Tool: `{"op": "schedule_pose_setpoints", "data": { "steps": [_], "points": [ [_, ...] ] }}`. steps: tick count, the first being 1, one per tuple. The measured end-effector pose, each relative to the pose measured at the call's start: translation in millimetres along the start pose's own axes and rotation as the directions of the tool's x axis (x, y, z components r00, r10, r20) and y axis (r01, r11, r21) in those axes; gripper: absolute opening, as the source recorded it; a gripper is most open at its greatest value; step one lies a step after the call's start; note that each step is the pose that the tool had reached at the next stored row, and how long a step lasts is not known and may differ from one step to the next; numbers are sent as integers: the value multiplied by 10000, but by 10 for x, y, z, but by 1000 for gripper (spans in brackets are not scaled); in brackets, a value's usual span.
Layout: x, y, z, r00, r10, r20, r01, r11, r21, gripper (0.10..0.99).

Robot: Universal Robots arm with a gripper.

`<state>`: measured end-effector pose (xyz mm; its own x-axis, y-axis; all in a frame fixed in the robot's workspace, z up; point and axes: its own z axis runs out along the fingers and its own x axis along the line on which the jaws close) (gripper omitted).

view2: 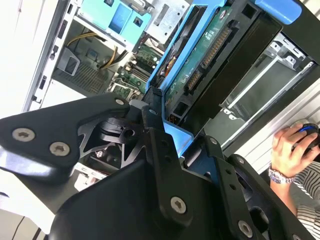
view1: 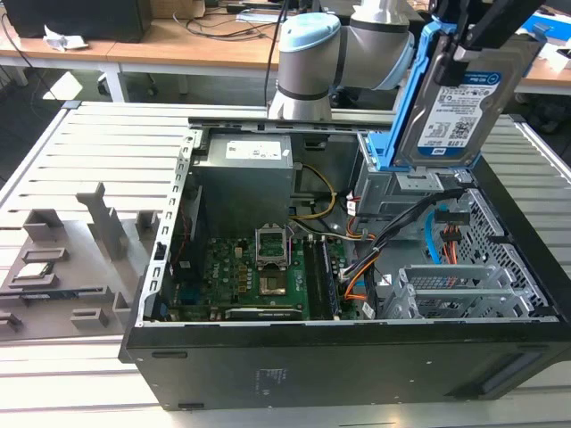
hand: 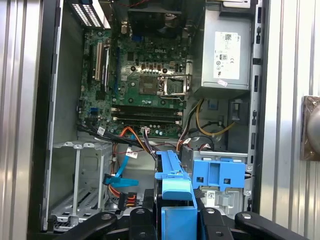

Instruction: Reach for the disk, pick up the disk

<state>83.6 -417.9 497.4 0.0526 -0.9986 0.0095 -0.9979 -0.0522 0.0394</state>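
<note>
While the open computer case [view1: 357, 294] lies on the slatted counter [view1: 89, 143], the gripper [view1: 468, 40] holds the disk [view1: 459, 98] lifted above the case's drive bay at the exterior view's upper right, label facing the camera. Its jaws are clenched on the disk's blue-framed edge, as the second wrist view shows [view2: 200, 65]. A person's hand [view2: 292, 145] rests beside the case.

We are holding our gripper [view1: 470, 40] raised at the exterior view's one o'clock, fingers [view2: 165, 165] clamping the disk [view1: 464, 98] upright by its blue frame.
</note>
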Motion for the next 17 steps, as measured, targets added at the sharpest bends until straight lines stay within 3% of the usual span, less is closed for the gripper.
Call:
{"op": "schedule_pose_setpoints", "data": {
  "steps": [17],
  "points": [
    [168,9,3,10000,1,-1,-1,10000,0,369]
  ]
}}
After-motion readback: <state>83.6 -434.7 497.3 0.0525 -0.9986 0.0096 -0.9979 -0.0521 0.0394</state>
